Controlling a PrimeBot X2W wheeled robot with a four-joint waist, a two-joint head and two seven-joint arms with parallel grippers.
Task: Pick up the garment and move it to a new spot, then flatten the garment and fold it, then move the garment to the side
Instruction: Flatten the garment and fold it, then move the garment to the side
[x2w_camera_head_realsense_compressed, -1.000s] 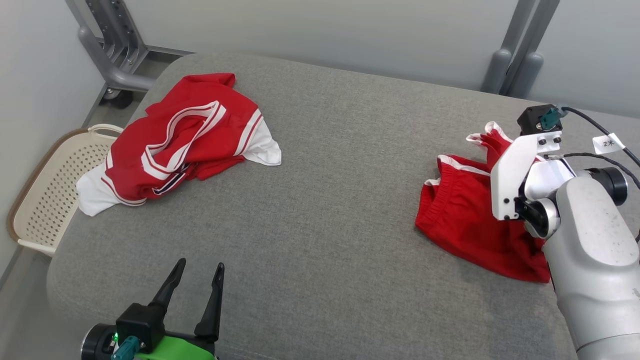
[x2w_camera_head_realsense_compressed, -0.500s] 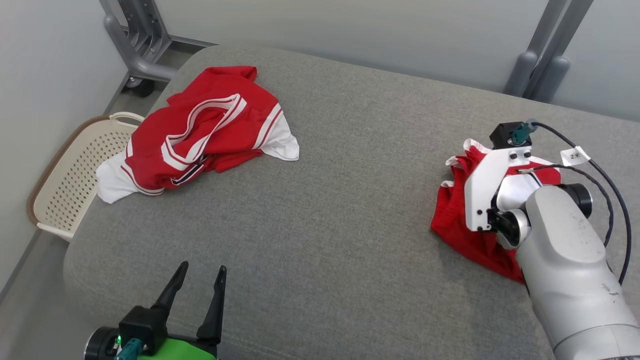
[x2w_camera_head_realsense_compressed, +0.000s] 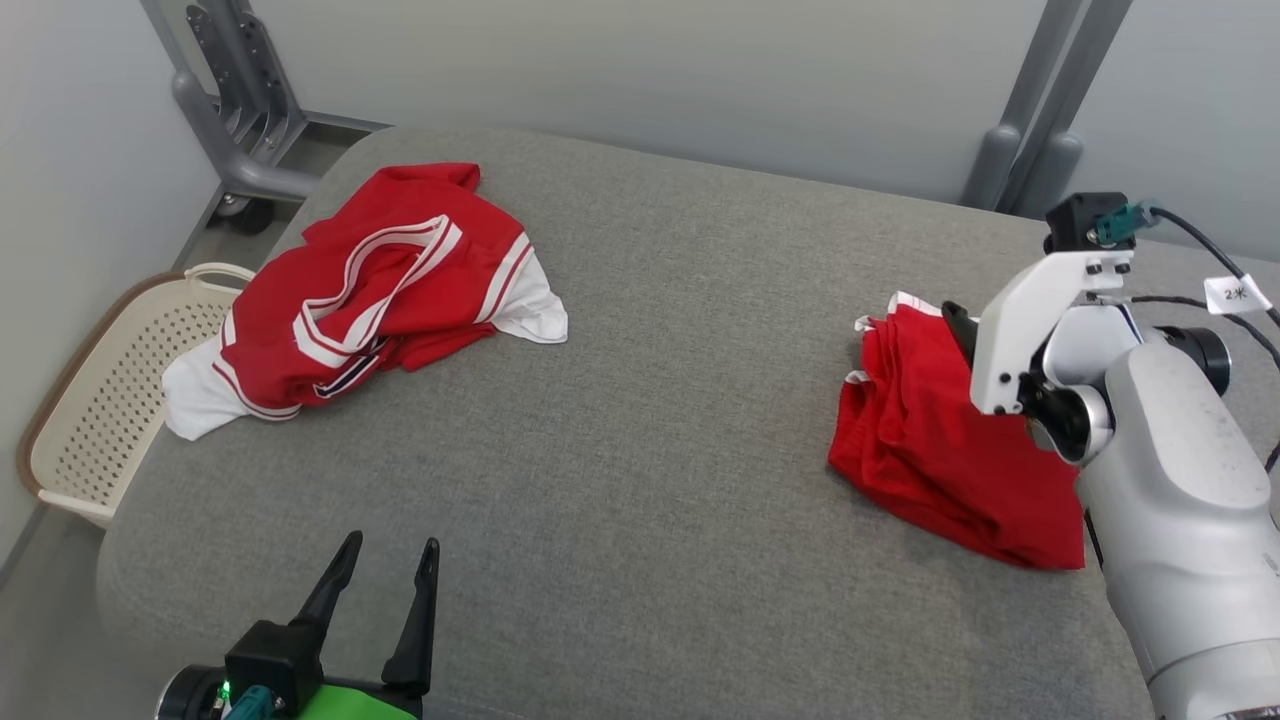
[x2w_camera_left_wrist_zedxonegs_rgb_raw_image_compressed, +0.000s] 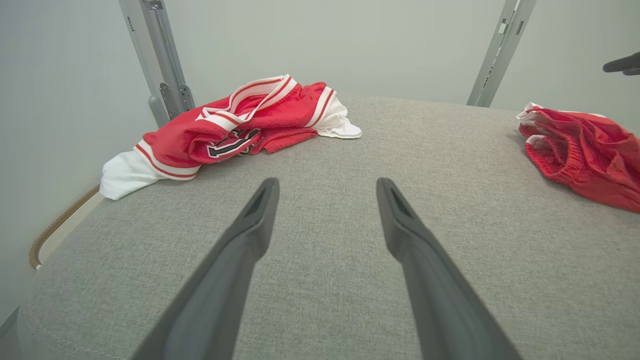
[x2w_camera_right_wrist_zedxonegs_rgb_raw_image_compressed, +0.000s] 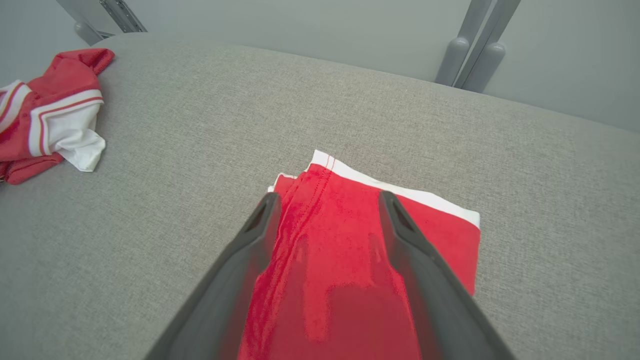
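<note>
Presently, the garment (x2w_camera_head_realsense_compressed: 940, 450), a pair of red shorts with white trim, lies folded into a compact stack on the right side of the grey fabric-covered table (x2w_camera_head_realsense_compressed: 650, 400), near its right edge. Right gripper (x2w_camera_right_wrist_zedxonegs_rgb_raw_image_compressed: 327, 196) hangs just above it, jaws spread wide; in the right wrist view the red cloth (x2w_camera_right_wrist_zedxonegs_rgb_raw_image_compressed: 345, 300) lies flat beneath and between the two dark fingers, with nothing pinched, and its white-edged hem points toward the far side of the table. Left gripper (x2w_camera_head_realsense_compressed: 390, 545) sits at the near left edge over bare fabric, jaws open and empty, well apart from the shorts. A second garment, a crumpled red and white jersey (x2w_camera_head_realsense_compressed: 370, 290), lies at the far left corner, one white sleeve hanging over the table's left edge. Beside that edge, lower down, stands a cream perforated basket (x2w_camera_head_realsense_compressed: 95, 400). Grey metal posts (x2w_camera_head_realsense_compressed: 1030, 130) rise against the wall behind the table.
</note>
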